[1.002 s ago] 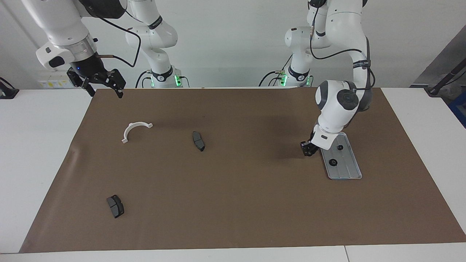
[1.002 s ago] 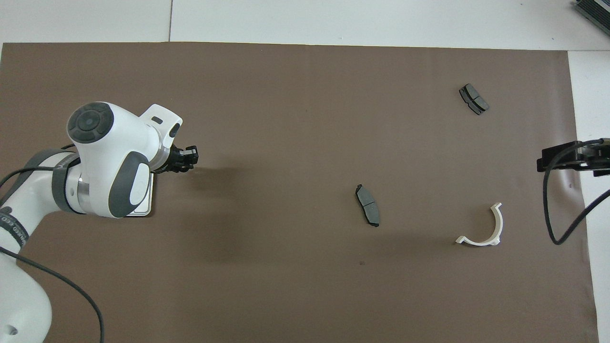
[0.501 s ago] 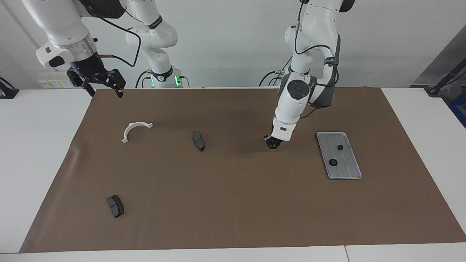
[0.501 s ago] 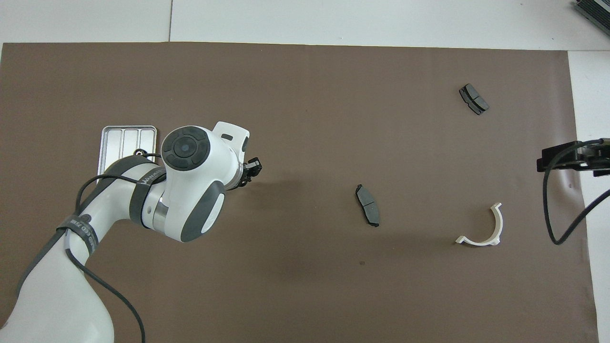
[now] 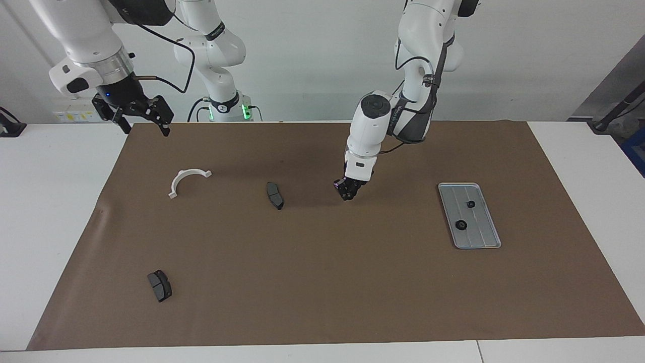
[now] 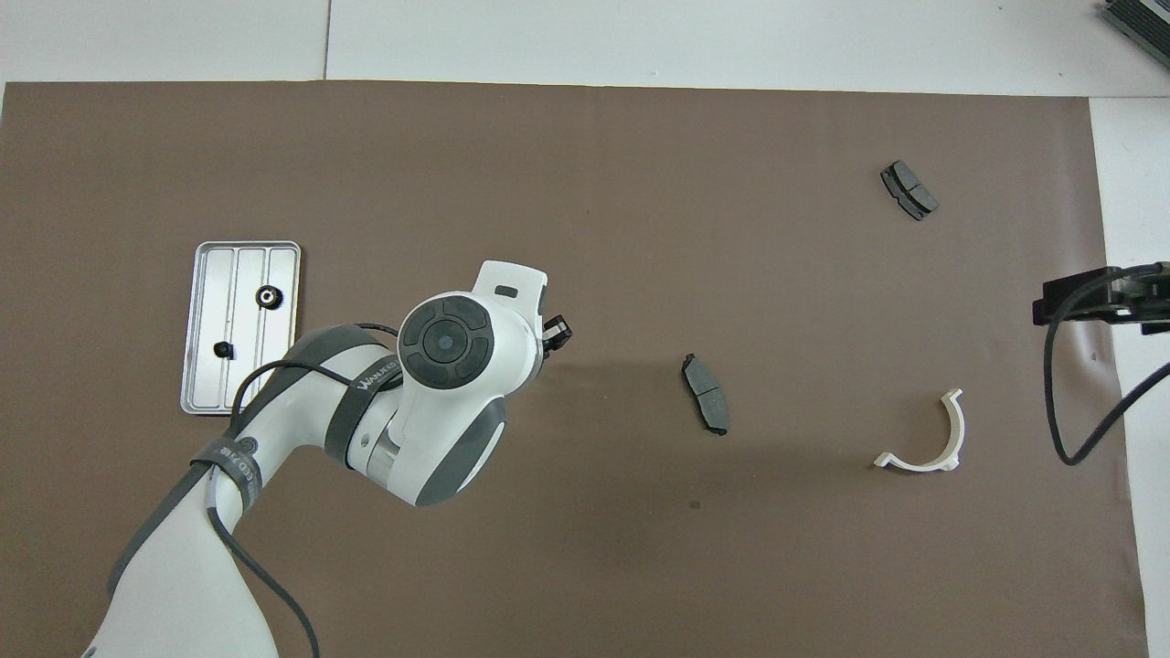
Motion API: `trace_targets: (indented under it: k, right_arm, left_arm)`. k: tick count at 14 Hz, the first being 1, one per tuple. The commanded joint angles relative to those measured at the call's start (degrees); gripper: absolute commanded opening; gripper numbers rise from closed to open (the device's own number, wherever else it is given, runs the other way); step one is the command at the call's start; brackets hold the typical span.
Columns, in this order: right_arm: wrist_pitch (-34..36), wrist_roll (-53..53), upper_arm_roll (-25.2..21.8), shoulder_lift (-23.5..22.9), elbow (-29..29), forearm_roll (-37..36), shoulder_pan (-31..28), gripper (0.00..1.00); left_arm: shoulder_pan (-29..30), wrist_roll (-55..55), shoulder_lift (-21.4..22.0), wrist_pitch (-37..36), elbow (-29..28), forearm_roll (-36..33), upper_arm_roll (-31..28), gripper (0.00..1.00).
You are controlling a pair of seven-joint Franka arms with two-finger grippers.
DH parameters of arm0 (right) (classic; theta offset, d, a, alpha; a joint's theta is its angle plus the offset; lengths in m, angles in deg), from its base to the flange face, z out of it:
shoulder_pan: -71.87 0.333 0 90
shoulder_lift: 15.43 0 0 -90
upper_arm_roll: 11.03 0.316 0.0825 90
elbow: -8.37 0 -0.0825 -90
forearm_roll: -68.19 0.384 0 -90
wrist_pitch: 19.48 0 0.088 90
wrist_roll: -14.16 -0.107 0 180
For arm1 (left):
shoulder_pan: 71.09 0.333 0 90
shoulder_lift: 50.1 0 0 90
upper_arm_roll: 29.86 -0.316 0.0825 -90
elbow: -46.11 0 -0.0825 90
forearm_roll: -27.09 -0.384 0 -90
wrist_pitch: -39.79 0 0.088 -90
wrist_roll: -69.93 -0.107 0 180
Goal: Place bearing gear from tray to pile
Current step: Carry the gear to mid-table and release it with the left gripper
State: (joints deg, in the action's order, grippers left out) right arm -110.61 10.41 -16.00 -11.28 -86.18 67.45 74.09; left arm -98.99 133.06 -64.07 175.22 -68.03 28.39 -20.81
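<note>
1. Since the earlier frames, my left gripper had swung away from the tray and hung over bare brown mat toward the middle of the table, between the tray and the nearer dark pad.
2. Its fingers looked drawn close together, but I could not tell whether a gear sat between them; the tips were too dark and small to read.
3. From overhead, the wrist housing hid most of that gripper, with only the tip showing.
4. Two black gears lay in the tray, apart from each other: the gear nearer the robots and the ring-like gear farther out.
5. No gears lay on the mat that I could see, so no pile showed there.
6. My right gripper waited raised over the middle of the mat's edge at its own end, jaws spread wide and holding nothing.
7. On the mat lay the white half-ring bracket and a second dark pad, well apart.
</note>
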Motion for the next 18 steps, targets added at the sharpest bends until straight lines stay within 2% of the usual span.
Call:
trace_targets:
  k: [1,2,3,5,8,11,14,18]
  right_arm:
    - [-1.5,1.73,0.23,1.03,-1.17,0.65,-1.07,1.0]
    - [-1.68,1.38,0.23,1.12,-1.34,0.65,-0.98,1.0]
    - [-2.11,1.38,0.23,1.12,-1.52,0.65,-0.9,1.0]
    - [-2.2,1.73,0.32,1.12,-1.69,0.65,-0.98,1.0]
    - [-2.2,1.64,0.32,1.3,-3.1,1.09,-0.11,1.0]
    - [-5.61,1.29,1.02,1.3,-5.11,1.97,1.73,1.0]
    - [-11.68,-1.42,1.02,1.03,-8.63,2.06,7.26,1.0]
    - [-18.88,-12.3,1.11,-5.72,-8.02,1.89,17.09,1.0]
  left_arm:
    - [-1.54,1.11,0.26,0.8,-0.03,-0.42,-0.97,0.56]
    - [-1.54,1.11,0.17,0.8,0.23,-0.5,-0.97,0.7]
    - [-1.54,1.03,0.08,0.63,0.76,-0.51,-0.97,0.79]
    - [-1.37,0.68,0.35,0.28,1.2,-0.51,-1.05,0.84]
    - [4.06,-2.64,2.28,-3.49,1.81,-0.51,-1.32,0.81]
    - [12.75,-17.64,3.51,-8.59,1.73,-0.42,-0.97,0.79]
    - [19.79,-34.08,4.21,-12.2,1.47,-0.42,-1.14,0.79]
    - [28.15,-56.41,5.35,-14.75,-0.11,-0.42,-1.41,0.76]
